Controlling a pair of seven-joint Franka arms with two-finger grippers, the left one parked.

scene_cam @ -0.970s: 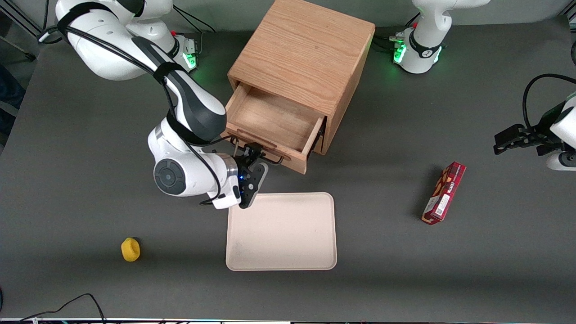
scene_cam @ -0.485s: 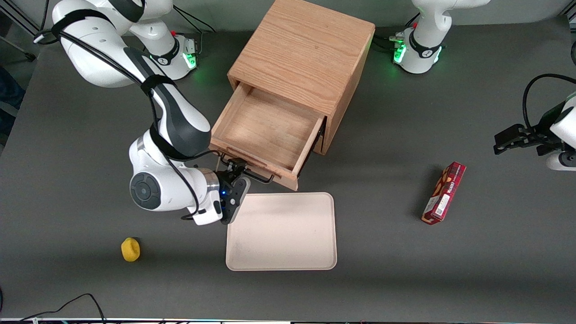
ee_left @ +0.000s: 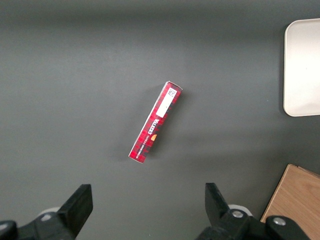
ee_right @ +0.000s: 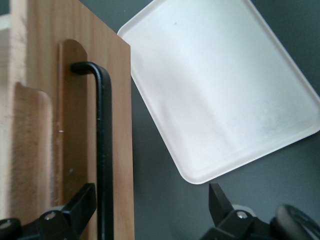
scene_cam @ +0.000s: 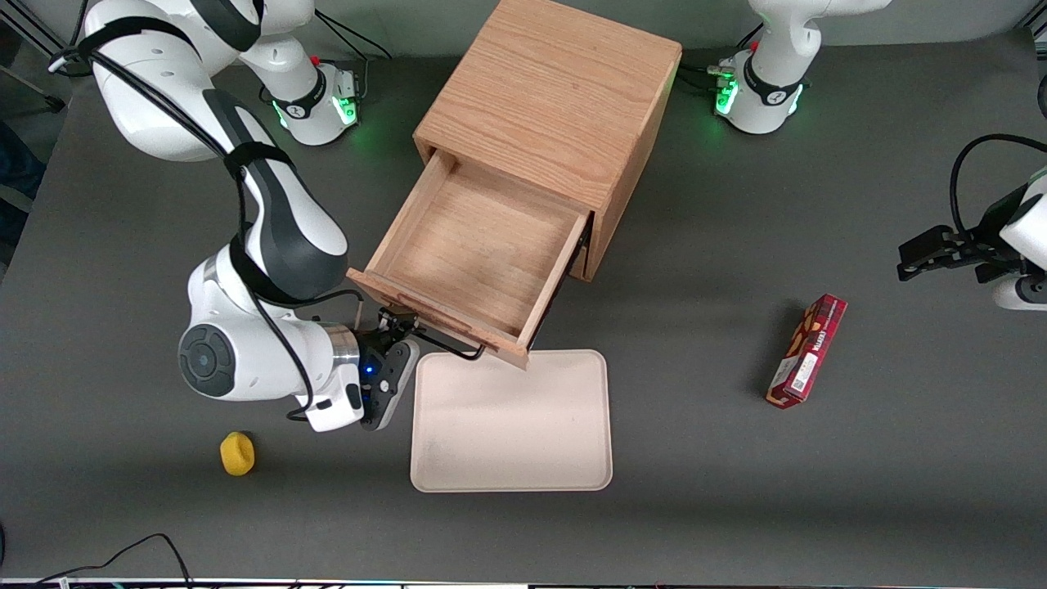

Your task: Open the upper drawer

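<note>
The upper drawer (scene_cam: 474,254) of the light oak cabinet (scene_cam: 548,106) stands pulled far out, its shallow box empty. Its black bar handle (scene_cam: 438,342) runs along the drawer front, at the edge nearest the front camera. My gripper (scene_cam: 395,321) is at the working arm's end of that handle, fingers spread wide. In the right wrist view the gripper (ee_right: 150,212) is open: one finger (ee_right: 82,202) lies against the handle (ee_right: 103,150) on the drawer front (ee_right: 120,125), the other finger (ee_right: 218,200) hangs over the bare table. The bottom drawer is hidden under the upper one.
A cream tray (scene_cam: 511,421) lies just nearer the front camera than the drawer front, almost touching it; it also shows in the right wrist view (ee_right: 220,95). A yellow object (scene_cam: 237,452) lies near my arm. A red box (scene_cam: 807,350) lies toward the parked arm's end.
The drawer has slid steadily farther out of the cabinet toward the front camera. My gripper and arm moved with its handle, toward the camera and the working arm's end.
</note>
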